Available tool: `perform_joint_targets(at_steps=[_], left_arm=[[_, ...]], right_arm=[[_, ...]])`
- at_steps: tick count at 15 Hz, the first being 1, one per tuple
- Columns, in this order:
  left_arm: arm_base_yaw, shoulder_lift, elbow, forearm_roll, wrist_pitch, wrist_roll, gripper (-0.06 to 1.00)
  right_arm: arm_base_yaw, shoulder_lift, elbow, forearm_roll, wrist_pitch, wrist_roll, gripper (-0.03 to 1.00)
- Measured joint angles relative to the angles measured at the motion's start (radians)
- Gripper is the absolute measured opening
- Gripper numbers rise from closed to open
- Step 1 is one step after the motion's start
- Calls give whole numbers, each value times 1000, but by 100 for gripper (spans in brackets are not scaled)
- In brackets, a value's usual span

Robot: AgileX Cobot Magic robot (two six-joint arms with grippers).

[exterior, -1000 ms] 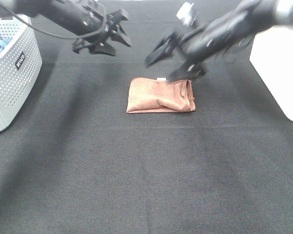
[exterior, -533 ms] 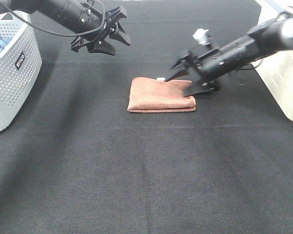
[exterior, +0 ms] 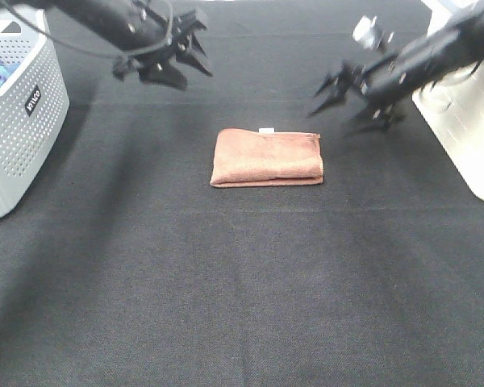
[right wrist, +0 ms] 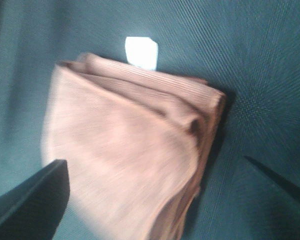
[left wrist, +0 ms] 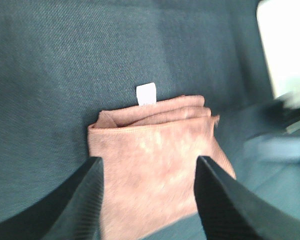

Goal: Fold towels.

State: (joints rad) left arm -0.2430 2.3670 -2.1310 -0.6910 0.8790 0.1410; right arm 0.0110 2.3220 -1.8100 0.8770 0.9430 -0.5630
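Item, one towel [exterior: 266, 158]: we record a reddish-brown microfiber cloth, folded into a compact rectangle of several layers, lying flat on the black table cloth [exterior: 242, 290] near the middle of the scene. We note stacked folded edges along its right side and a small white tag [exterior: 266, 130] projecting from its far edge. Left gripper [exterior: 184, 56]: we see it raised at the far left, fingers spread, holding nothing, well apart from the towel. Right gripper [exterior: 345, 98]: we see it blurred at the far right, jaws apart and empty, near the towel's far right corner but clear of it. Perforated grey basket [exterior: 16, 121] at left; white bin [exterior: 468, 121] at right.
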Motion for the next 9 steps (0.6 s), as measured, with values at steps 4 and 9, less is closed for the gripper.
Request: perform_joint_targets(at_steps=[4,9], left_arm=[[0,-111,0,119,85,33,53],[0,-319,-1,322,300,-4,53]], right_arm=[[0,-163,0,-128,88,140,84],[0,-385,0,-354,251,282,84]])
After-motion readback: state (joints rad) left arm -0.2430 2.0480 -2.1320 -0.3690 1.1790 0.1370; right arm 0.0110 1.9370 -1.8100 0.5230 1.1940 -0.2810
